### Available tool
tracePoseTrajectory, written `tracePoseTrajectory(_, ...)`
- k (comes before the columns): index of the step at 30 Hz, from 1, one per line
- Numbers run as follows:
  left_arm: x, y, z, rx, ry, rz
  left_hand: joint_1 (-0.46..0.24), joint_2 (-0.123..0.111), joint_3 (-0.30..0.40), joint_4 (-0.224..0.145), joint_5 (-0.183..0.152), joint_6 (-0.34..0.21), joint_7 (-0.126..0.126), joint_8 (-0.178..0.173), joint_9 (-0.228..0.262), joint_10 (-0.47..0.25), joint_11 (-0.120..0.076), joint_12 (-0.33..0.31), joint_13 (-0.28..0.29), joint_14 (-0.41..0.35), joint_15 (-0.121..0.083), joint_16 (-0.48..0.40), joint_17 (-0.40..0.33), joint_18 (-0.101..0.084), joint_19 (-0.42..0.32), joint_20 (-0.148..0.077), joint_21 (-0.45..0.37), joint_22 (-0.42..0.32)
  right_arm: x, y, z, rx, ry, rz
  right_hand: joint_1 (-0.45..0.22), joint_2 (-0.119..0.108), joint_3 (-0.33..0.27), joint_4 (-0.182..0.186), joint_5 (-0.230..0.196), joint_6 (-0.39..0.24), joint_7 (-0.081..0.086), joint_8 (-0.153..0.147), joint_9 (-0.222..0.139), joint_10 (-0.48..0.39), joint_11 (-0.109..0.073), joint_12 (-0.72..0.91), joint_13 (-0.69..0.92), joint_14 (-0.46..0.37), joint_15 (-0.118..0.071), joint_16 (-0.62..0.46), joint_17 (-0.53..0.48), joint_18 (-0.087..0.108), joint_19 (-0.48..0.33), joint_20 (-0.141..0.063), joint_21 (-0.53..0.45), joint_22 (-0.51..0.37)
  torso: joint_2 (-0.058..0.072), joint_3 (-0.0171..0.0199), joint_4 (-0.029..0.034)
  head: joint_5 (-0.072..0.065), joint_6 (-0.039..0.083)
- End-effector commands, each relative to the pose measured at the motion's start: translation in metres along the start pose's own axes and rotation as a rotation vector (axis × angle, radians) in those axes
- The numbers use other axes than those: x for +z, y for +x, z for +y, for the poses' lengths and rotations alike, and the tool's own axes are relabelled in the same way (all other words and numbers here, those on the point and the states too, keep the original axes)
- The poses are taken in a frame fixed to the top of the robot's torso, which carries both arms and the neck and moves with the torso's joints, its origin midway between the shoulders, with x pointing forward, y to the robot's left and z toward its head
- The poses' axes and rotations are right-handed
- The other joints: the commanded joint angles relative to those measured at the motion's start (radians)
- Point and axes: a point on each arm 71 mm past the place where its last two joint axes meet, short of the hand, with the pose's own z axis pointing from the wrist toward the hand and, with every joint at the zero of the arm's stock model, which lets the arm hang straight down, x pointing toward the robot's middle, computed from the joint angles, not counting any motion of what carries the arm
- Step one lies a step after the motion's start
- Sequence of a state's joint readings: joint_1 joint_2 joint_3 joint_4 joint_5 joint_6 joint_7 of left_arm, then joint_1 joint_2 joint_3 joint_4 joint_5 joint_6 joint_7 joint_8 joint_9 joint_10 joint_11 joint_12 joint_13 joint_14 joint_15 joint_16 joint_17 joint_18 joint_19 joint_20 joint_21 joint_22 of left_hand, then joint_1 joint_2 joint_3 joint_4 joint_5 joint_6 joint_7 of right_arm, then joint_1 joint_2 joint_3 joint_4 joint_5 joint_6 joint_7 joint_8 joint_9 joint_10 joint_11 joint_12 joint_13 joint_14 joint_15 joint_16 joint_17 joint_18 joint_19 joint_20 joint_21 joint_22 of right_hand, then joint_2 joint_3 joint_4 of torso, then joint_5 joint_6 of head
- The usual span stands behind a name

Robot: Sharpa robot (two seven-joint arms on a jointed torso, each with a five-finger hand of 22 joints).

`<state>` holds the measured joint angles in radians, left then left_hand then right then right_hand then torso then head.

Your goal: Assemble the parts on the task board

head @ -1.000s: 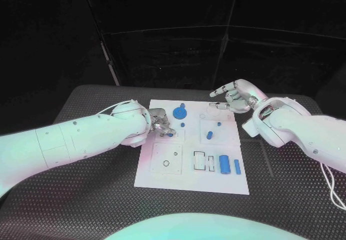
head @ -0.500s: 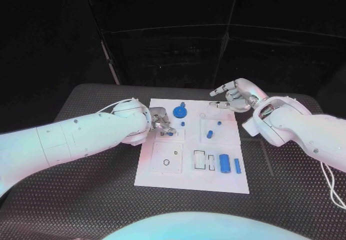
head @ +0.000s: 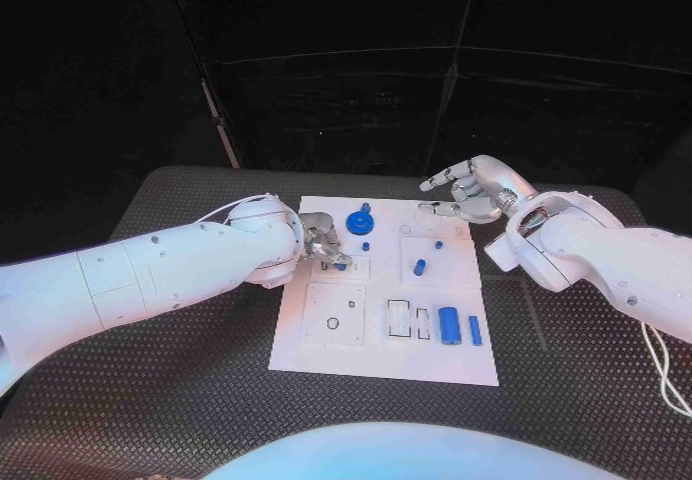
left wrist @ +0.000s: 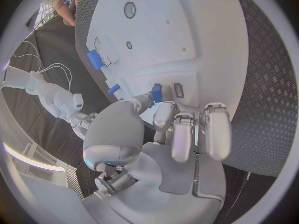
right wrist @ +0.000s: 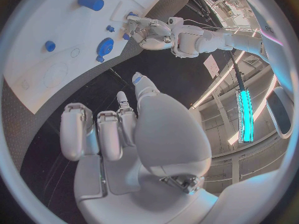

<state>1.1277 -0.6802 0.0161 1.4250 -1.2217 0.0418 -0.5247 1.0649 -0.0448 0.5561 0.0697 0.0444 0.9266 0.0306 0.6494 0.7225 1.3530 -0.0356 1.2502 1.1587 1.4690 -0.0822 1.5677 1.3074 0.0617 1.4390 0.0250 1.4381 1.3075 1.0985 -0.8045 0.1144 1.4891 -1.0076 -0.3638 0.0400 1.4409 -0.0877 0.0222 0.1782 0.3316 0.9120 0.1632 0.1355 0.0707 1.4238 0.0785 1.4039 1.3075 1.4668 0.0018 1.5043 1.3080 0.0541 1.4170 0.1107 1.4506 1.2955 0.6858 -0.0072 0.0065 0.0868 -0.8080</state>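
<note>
While the head view looks down on the white task board point(head: 387, 350) in the middle of the black ribbed surface point(head: 577, 380), the left hand point(head: 323, 246) sits over the board's upper left block, its fingertips closed on a small blue peg point(head: 339, 266) held against the board. The right hand point(head: 470, 192) hovers off the board's far right corner, fingers curled and holding nothing. A blue gear point(head: 359, 223) lies near the far edge, a short blue pin point(head: 420, 267) stands mid-board, and a blue cylinder point(head: 449, 323) with a thin blue bar point(head: 475, 331) just beside it lies near the right edge. From the left wrist view, the left hand's fingers point(left wrist: 187, 129) curl down onto the peg point(left wrist: 156, 92), pinched at its upper end over the board point(left wrist: 187, 30); the pin point(left wrist: 114, 89) and cylinder point(left wrist: 94, 58) lie beyond. From the right wrist view, the right hand's fingers point(right wrist: 99, 132) hang curled above the surface just past the board's edge point(right wrist: 37, 59), with the gear point(right wrist: 106, 45) and cylinder point(right wrist: 91, 2) visible. These parts look like light, rigid plastic, smooth enough to slip, so a fingertip pinch across the sides should serve best. Behind the surface the room is dark, hung with black curtain.
</note>
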Motion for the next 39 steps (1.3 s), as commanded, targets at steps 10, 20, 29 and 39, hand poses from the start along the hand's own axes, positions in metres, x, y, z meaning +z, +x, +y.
tracePoseTrajectory(10, 0.0057, 0.0052, -0.0013, 0.024, -0.016, 0.032, -0.023, 0.006, 0.033, -0.061, 0.002, 0.016, -0.007, 0.009, 0.008, 0.011, -0.006, 0.010, 0.006, 0.102, -0.011, 0.003, 0.263, -0.014, 0.011, -0.004, 0.007, 0.062, 0.0004, 0.0003, 0.0022, -0.001, -0.008, 0.007, -0.007, 0.007, 0.000, -0.006, 0.006, 0.008, -0.003, 0.005, -0.001, -0.001, -0.006, -0.006, 0.050, 0.063, -0.005, -0.006, 0.065, 0.005, -0.001, -0.006, -0.004, -0.001, 0.000, -0.0001, -0.0003, -0.002, -0.002)
tracePoseTrajectory(20, 0.0080, 0.0057, -0.0031, 0.028, -0.016, 0.038, -0.038, 0.005, 0.001, -0.049, 0.002, 0.024, -0.011, 0.014, 0.013, 0.017, -0.010, 0.017, 0.014, 0.102, -0.014, 0.003, 0.263, -0.017, 0.018, -0.008, 0.013, 0.072, 0.0004, 0.0004, 0.0024, -0.001, -0.008, 0.008, -0.007, 0.007, 0.000, -0.006, 0.006, 0.008, -0.003, 0.005, -0.001, -0.001, -0.006, -0.006, 0.050, 0.063, -0.005, -0.006, 0.065, 0.005, -0.001, -0.006, -0.004, -0.001, 0.000, -0.0003, -0.0001, -0.005, -0.005)
tracePoseTrajectory(29, 0.0084, 0.0061, -0.0031, 0.033, -0.017, 0.047, -0.056, -0.004, -0.040, -0.038, 0.002, 0.033, -0.015, 0.017, 0.016, 0.024, -0.013, 0.023, 0.021, 0.102, -0.017, 0.003, 0.263, -0.019, 0.024, -0.011, 0.019, 0.082, -0.0001, 0.0001, 0.0022, -0.001, -0.007, 0.009, -0.008, 0.007, 0.000, -0.006, 0.006, 0.009, -0.003, 0.005, -0.001, -0.001, -0.006, -0.005, 0.050, 0.063, -0.005, -0.006, 0.064, 0.005, -0.001, -0.006, -0.005, -0.002, 0.001, -0.0003, 0.0007, -0.007, -0.007)
tracePoseTrajectory(39, 0.0080, 0.0065, -0.0022, 0.048, -0.019, 0.054, -0.063, -0.009, -0.069, -0.034, 0.002, 0.039, -0.018, 0.018, 0.018, 0.028, -0.016, 0.028, 0.026, 0.102, -0.019, 0.003, 0.263, -0.020, 0.028, -0.013, 0.022, 0.088, -0.0004, 0.0001, 0.0022, -0.001, -0.007, 0.011, -0.008, 0.007, 0.000, -0.006, 0.006, 0.009, -0.003, 0.005, -0.001, -0.001, -0.006, -0.005, 0.050, 0.063, -0.005, -0.006, 0.064, 0.005, -0.001, -0.006, -0.005, -0.002, 0.000, -0.0009, 0.0005, -0.006, -0.010)
